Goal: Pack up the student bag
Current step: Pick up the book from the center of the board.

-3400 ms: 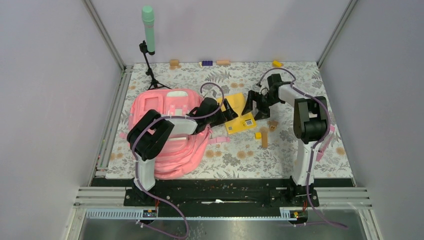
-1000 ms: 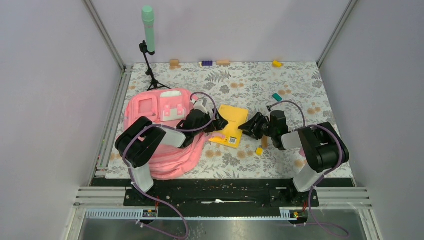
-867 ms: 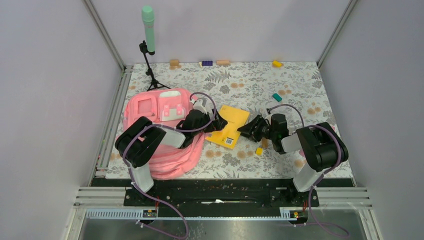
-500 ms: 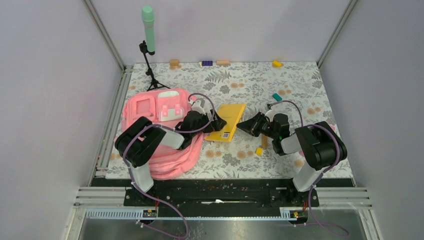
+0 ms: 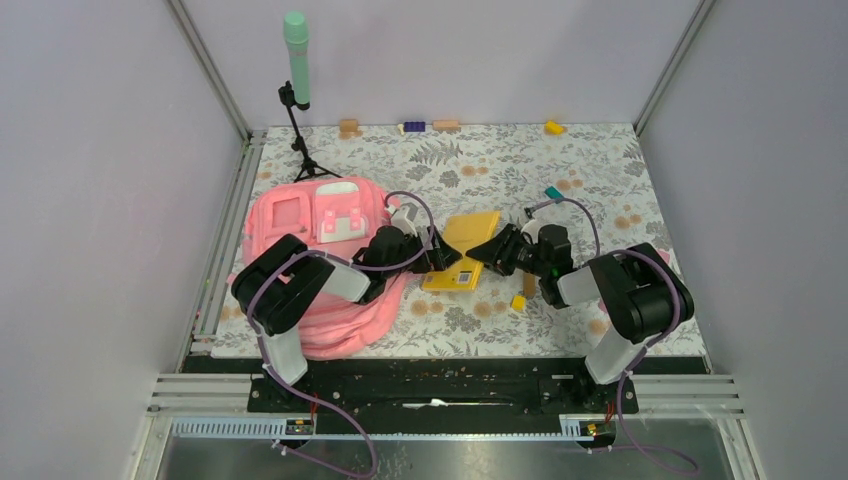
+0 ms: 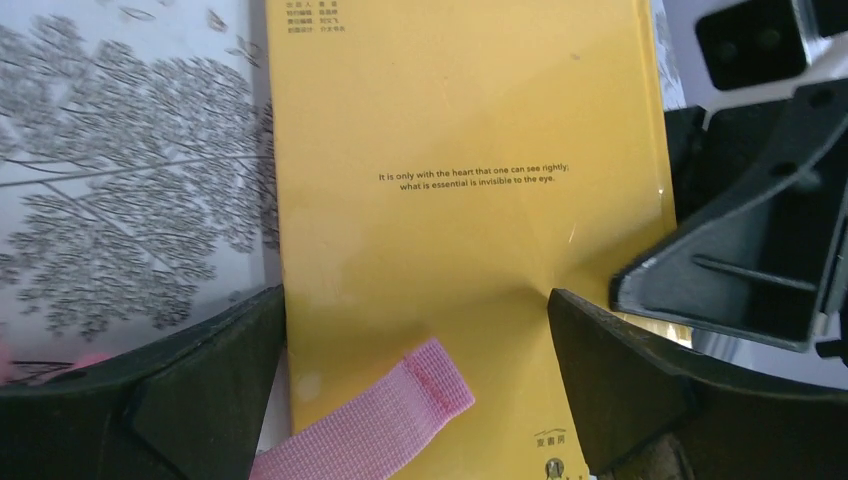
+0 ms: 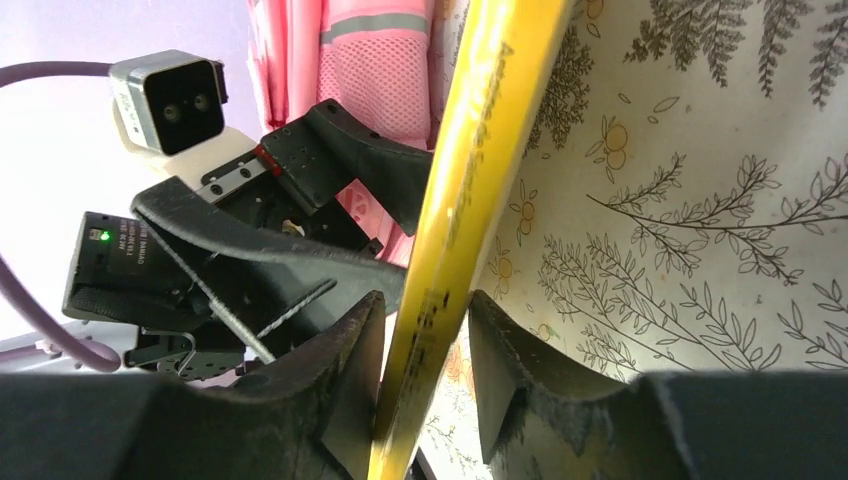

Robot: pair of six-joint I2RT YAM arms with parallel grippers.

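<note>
While the left arm is reaching across it, the student bag (image 5: pixel 300 215) is lying flat on the left part of the floral table (image 5: pixel 600 160). It is a big, soft pink backpack with its front facing up. Two pale-trimmed pockets are showing side by side at its far end, and its near end is slumping in loose folds toward the arm bases. In the right wrist view the bag (image 7: pixel 370 60) is showing pink mesh and a pale reflective strip. A green microphone (image 5: pixel 296 45) on a black stand is rising just behind it.

Just right of the bag, the left gripper (image 5: pixel 430 255) is hanging over the near end of a yellow book (image 5: pixel 470 235). Its fingers (image 6: pixel 200 400) are spread wide, one on each side of the cover, and are holding nothing. A pink webbing strap (image 6: pixel 370 430) is lying across the cover between them, under a line of small printed text.

The book is tilting, its right edge raised off the table. The right gripper (image 5: pixel 497 247) is closing around that edge. In its own camera the fingers (image 7: pixel 350 380) are sitting on both sides of the thin yellow book (image 7: pixel 480 120).

Farther right, a small yellow block (image 5: pixel 518 302) is lying near the right arm, and a teal block (image 5: pixel 552 192) is sitting well apart, farther back.
</note>
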